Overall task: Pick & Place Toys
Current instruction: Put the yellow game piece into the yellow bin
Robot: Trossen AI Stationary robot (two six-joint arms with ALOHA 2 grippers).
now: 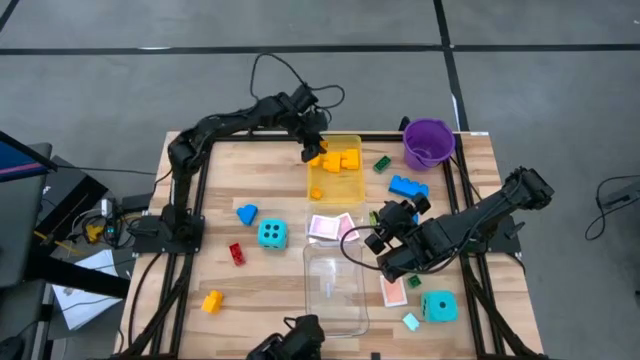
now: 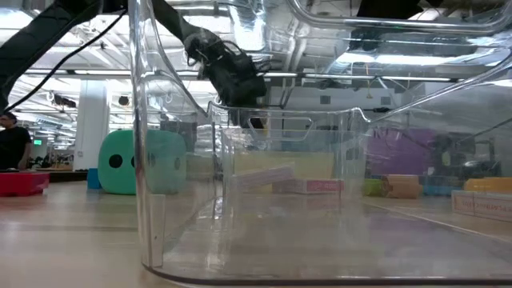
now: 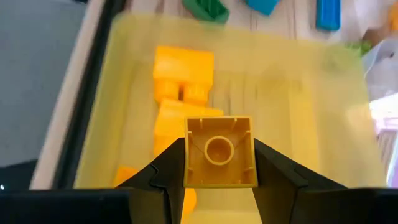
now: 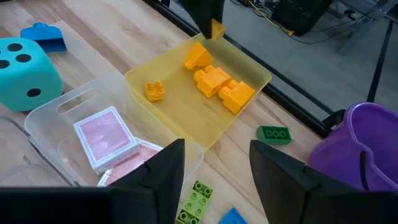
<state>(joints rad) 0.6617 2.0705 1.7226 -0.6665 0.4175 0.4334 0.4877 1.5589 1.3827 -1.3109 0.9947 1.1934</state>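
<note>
Sorting is partly done: left gripper (image 3: 219, 180) clamps a yellow brick (image 3: 219, 151) above the yellow tray (image 1: 347, 188); right gripper (image 4: 214, 171) gapes empty; toys remain scattered.

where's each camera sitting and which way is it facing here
High view: overhead, straight down on the table; both arms show.
Low view: table height, looking level through a clear tray; one arm shows above.
Left wrist view: above the yellow tray; left gripper holds a yellow brick.
Right wrist view: faces the same yellow tray; right gripper open, empty.
Both wrist views share the yellow tray.
</note>
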